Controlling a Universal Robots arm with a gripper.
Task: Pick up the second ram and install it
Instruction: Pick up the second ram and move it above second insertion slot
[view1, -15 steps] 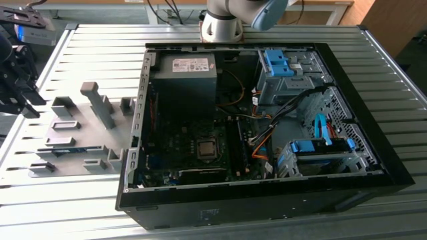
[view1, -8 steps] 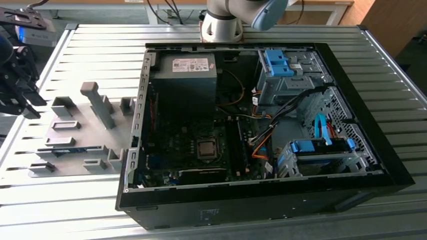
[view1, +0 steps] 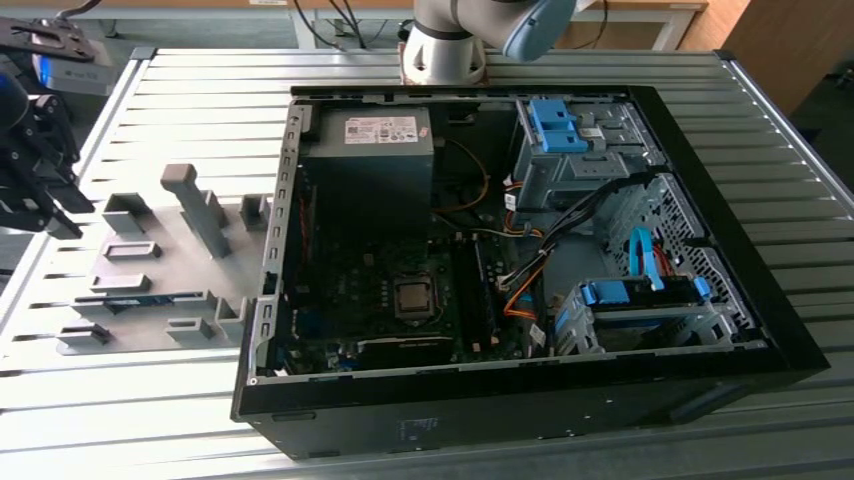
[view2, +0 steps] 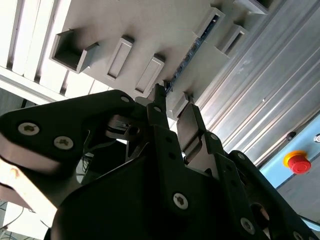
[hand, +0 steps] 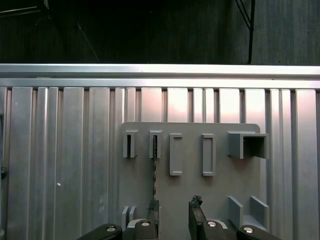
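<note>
Parted a little way, with open air between the two dark fingers (hand: 153, 215) of the gripper (hand: 174, 214) and nothing held. Poised above a grey fixture plate (hand: 220, 190) on a ribbed aluminium table (hand: 60, 165). Standing on its long edge in the plate's holder blocks (hand: 155, 145), the second ram (hand: 154, 172): in the first wrist view a thin dark line running from a small grey block toward one fingertip, lined up with that finger rather than with the gap. Contact between tip and stick: impossible to tell. In the second wrist view, the same thin strip beyond the fingertips, slotted between grey blocks. In the exterior view, the black gripper at the exterior view's left edge, by the plate's left side. To the exterior view's right of the plate, an open black computer case (view1: 747, 330) lying on its side, motherboard (view1: 347, 280), cables (view1: 594, 200) and blue drive brackets (view1: 554, 125) exposed. Behind the case, the arm's pale base (view1: 447, 50).
</note>
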